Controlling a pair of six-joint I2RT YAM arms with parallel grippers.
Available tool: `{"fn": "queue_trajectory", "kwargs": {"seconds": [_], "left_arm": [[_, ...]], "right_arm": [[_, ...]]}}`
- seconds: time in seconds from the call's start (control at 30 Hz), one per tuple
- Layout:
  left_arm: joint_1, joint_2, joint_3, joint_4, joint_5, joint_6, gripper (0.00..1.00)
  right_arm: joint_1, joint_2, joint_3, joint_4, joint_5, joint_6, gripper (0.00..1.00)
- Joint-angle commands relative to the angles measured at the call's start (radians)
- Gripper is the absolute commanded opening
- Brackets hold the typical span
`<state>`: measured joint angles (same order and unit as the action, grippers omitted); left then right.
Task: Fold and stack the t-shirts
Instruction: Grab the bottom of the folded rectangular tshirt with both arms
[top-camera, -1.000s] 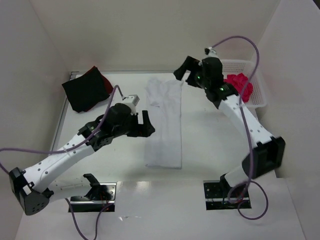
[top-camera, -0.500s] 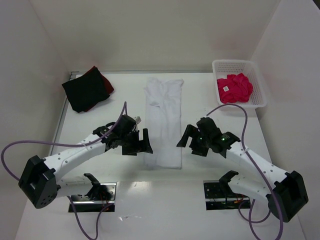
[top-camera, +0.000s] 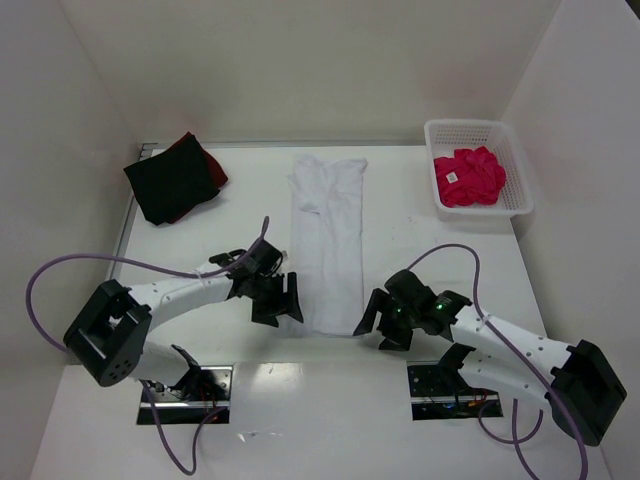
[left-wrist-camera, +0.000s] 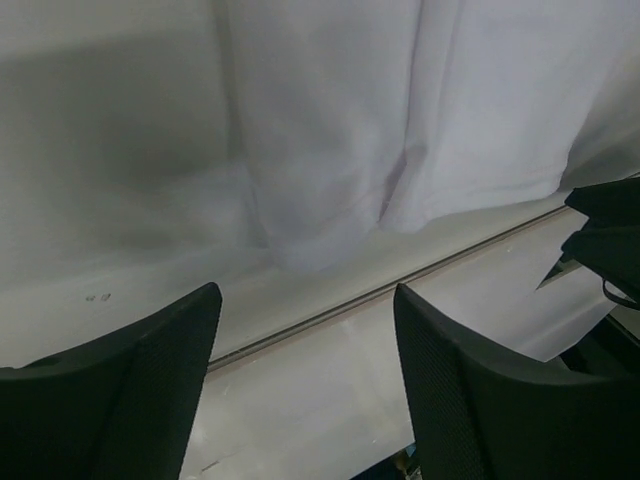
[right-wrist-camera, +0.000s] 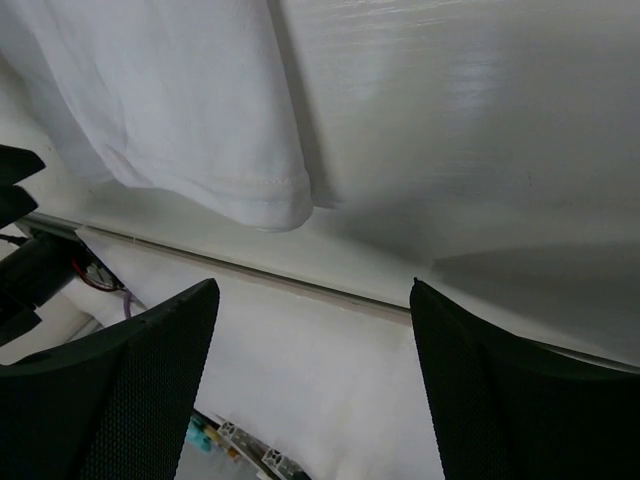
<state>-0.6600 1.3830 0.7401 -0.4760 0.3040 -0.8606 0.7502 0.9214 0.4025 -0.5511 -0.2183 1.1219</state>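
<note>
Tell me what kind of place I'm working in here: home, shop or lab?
Most likely a lab test booth: a white table boxed in by plain white walls, a white t-shirt laid out in the middle, and a white basket holding a pink-red t-shirt at the far right.

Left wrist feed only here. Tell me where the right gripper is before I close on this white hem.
Observer: The right gripper is open at the near right corner of the white t-shirt, mirroring your left gripper at the near left corner.
Operator: Now give me the shirt's whole shape.
Observer: It lies flat as one long narrow strip, running from the near table edge straight away from the arms.
</note>
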Motion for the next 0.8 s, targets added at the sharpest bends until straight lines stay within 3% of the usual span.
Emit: {"fn": "queue_trajectory", "kwargs": {"seconds": [0.0, 0.27, 0.37, 0.77], "left_arm": [[0.011, 0.046, -0.018, 0.054, 0.057, 0.03, 0.76], [0.011, 0.087, -0.018, 0.081, 0.089, 0.037, 0.73], [0.011, 0.11, -0.027, 0.083, 0.099, 0.048, 0.67], [0.011, 0.172, -0.016, 0.092, 0.09, 0.078, 0.6]], "right_arm": [[0.006, -0.009, -0.01, 0.079, 0.014, 0.05, 0.81], [0.006, 0.122, 0.015, 0.148, 0.057, 0.015, 0.77], [0.006, 0.154, 0.015, 0.171, 0.074, 0.009, 0.7], [0.006, 0.206, 0.039, 0.211, 0.119, -0.005, 0.51]]}}
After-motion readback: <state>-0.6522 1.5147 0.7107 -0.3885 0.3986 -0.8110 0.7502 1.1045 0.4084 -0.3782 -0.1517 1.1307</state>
